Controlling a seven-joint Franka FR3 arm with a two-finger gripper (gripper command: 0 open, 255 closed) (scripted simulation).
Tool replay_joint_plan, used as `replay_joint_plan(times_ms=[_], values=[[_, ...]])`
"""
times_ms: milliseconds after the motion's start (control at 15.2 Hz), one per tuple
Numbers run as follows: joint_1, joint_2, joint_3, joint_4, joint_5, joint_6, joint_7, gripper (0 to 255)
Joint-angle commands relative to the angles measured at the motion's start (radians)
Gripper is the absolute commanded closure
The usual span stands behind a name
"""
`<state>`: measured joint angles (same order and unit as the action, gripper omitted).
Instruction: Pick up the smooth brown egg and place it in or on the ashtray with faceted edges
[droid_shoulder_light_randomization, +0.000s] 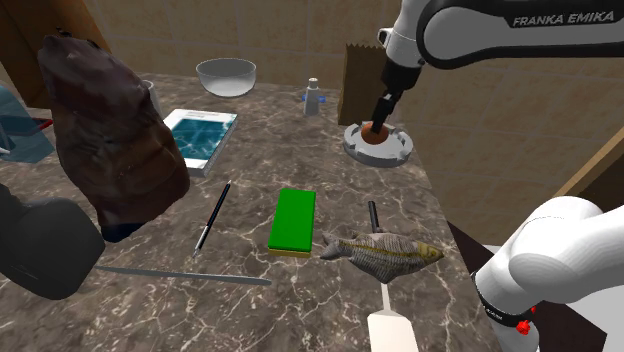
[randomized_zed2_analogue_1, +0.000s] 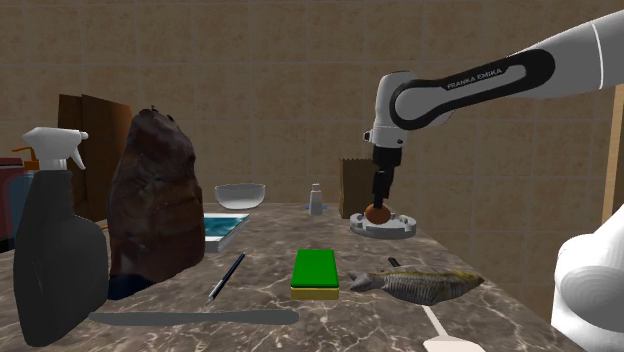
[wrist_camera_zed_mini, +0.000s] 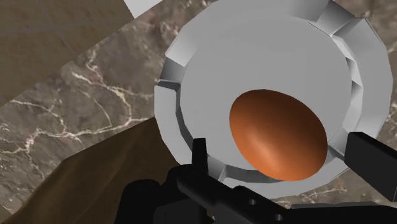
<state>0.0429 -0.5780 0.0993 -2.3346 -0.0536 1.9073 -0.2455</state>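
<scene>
Pincer: my pincer (wrist_camera_zed_mini: 275, 145) hangs over the ashtray with its fingers spread. A sliver of gap shows on each side of the egg, so I pinch nothing.
Egg: the brown egg (wrist_camera_zed_mini: 278, 133) lies in the pale bowl of the ashtray (wrist_camera_zed_mini: 170, 83), off-centre and nearer the rim by my fingers.
Progress: I judge the placing done; what remains is getting clear.
Risk, fingertips: the gaps are slim. Any sideways drift as I rise could brush the egg and tip it out.
Risk, rolling: the bowl looks smooth and the egg is round. A small nudge may send it against the faceted rim or over it.
Risk, ashtray: in the shoulder view it sits near the edge of the tabletop (droid_shoulder_light_randomization: 320, 310). A finger snagging the rim could drag it that way.
Safest: I should rise straight up.
</scene>
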Motion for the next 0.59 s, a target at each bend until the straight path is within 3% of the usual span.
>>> replay_joint_plan(times_ms=[0,528], values=[[0.002,-0.007,0.003,0.054,0.003,-0.062,0.001,0],[0.002,-0.008,0.004,0.079,0.004,-0.089,0.001,0]])
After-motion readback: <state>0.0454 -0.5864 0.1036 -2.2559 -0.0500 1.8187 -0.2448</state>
